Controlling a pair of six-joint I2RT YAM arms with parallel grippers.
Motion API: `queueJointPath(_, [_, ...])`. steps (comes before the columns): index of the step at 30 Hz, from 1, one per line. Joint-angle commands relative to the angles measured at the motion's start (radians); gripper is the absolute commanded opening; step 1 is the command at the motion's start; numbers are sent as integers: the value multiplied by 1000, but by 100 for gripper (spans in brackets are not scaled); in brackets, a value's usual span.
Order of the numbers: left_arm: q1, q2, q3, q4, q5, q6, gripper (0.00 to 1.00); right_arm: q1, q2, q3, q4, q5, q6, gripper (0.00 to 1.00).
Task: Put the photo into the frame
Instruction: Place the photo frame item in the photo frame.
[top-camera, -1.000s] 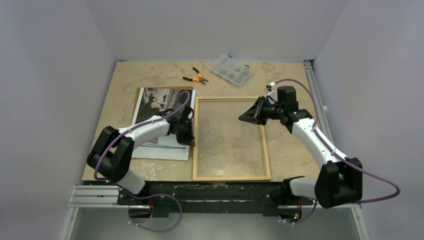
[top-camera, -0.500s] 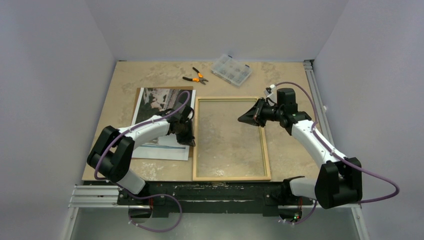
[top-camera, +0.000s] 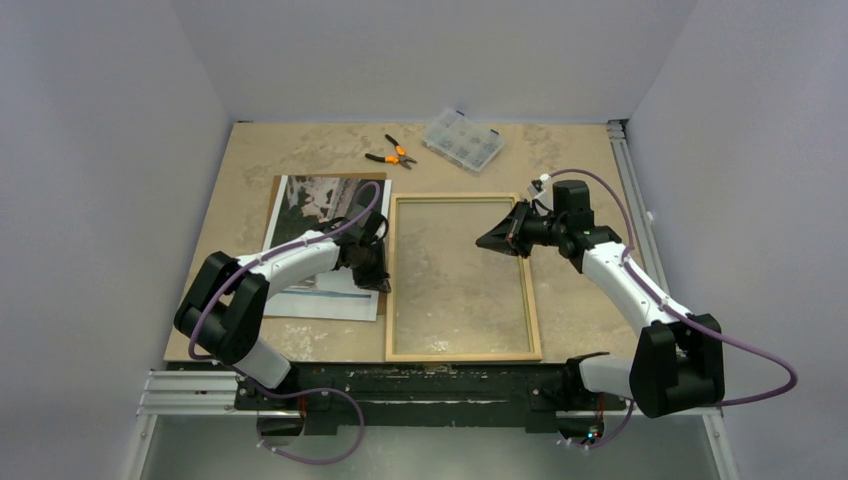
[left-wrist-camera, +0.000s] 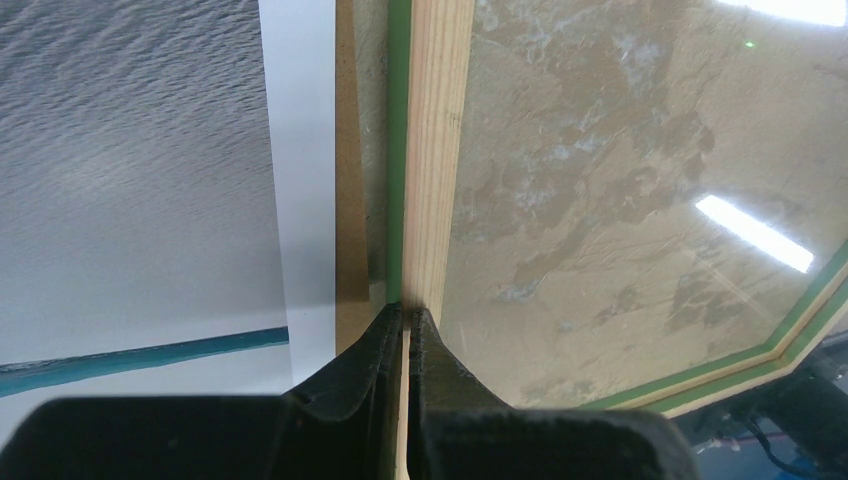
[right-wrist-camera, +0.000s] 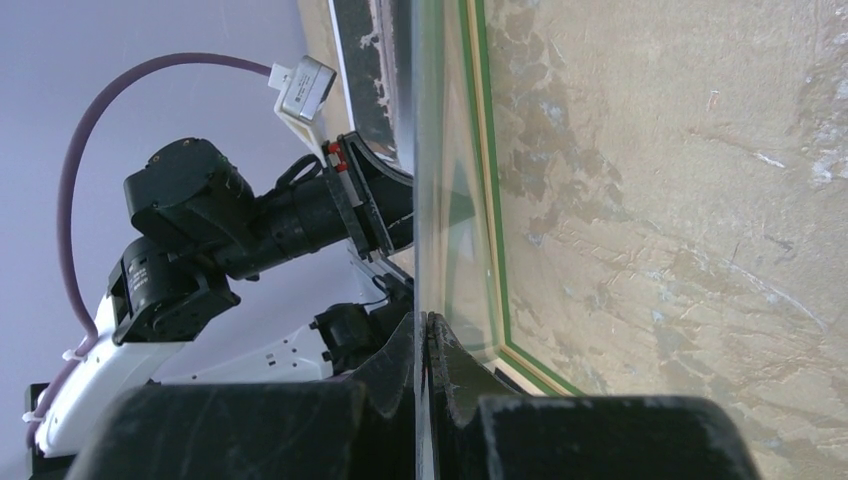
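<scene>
Top view: the frame (top-camera: 533, 300) lies wood-back up at mid-counter (top-camera: 580, 160). The photo (top-camera: 320, 200) is just left of it, with open room beyond both.
Left wrist: my left pincer (left-wrist-camera: 405, 320) is pressed together on the frame's left rail.
Right wrist: my right pincer (right-wrist-camera: 424, 325) pinches the clear pane (right-wrist-camera: 428, 150) by its edge.

Mottled tan table (top-camera: 260, 160). Bears the frame (top-camera: 533, 310) at centre, pale back up, a brown backing sheet (top-camera: 275, 197) just left. Holds orange-handled pliers (top-camera: 393, 153) and a clear compartment box (top-camera: 462, 140) farther back.
</scene>
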Motion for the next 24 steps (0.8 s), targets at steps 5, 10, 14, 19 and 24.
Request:
queueJointPath(5, [-13,66,-30,-28,-128,50,0,5,-23,3,-21,-54,-21,0])
queueJointPath(10, [-14,66,-32,-28,-131,48,0,5,-26,-3,-22,-67,-22,0])
queueJointPath(14, [-16,69,-30,-24,-131,46,0,5,-18,5,-17,-97,-23,0])
queueJointPath(19, [-17,74,-29,-25,-130,47,0,5,-3,16,-24,-135,-37,0])
queueJointPath(24, [-19,72,-29,-23,-130,46,0,4,17,47,-71,-150,-90,0])
